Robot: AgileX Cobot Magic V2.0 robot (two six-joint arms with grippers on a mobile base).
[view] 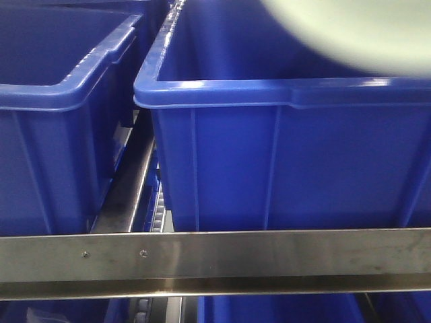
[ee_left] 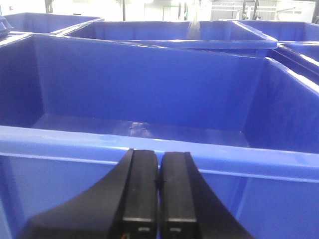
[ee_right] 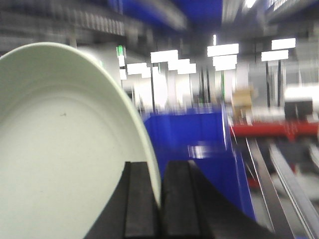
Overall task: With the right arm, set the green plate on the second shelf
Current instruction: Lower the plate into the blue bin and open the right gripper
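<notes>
The big blue bin (view: 283, 155) stands just above the front rail (view: 202, 259) of the second shelf (view: 350, 261), and its wall bars any level way in. Left of the bin a second blue bin (view: 60, 128) leaves only a narrow gap. Over the bin's open top there is free room, where the green plate (view: 363, 30) hangs, clamped in the right gripper (ee_right: 160, 172)

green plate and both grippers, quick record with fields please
green plate: rim pinched by right gripper
plate in front view: blurred at top right, above a blue bin
left gripper: shut, holding nothing, at the rim of an empty bin
shelf rail: steel, two screws, below the bins in view
plate on shelf: not yet
</notes>
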